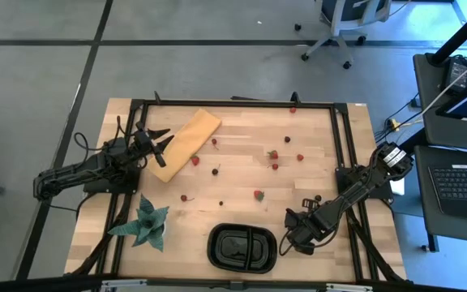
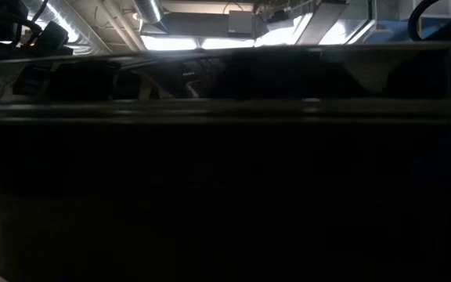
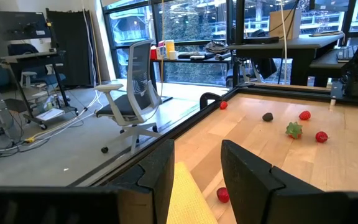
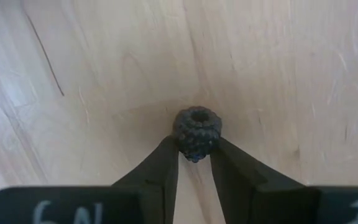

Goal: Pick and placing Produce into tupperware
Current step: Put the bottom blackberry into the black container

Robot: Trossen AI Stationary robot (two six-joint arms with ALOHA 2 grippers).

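Note:
The black tupperware stands near the table's front edge. Small red and dark produce lies scattered over the wood, such as a strawberry and others farther back. Just right of the tupperware my right gripper points down, shut on a dark blackberry. At the far left my left gripper is held level and open over the yellow-orange cloth. Nothing is between its fingers. My right gripper pinches the blackberry's lower sides between its two fingertips, coming from above and pointing down. The berry sticks out beyond the tips, its hollow end toward the camera. Whether it is clear of the wood I cannot tell.
A green spiky plant stands at the front left. A black frame runs round the tabletop. Red fruits and a dark berry lie beyond the left gripper. A dark shape fills most of the low view.

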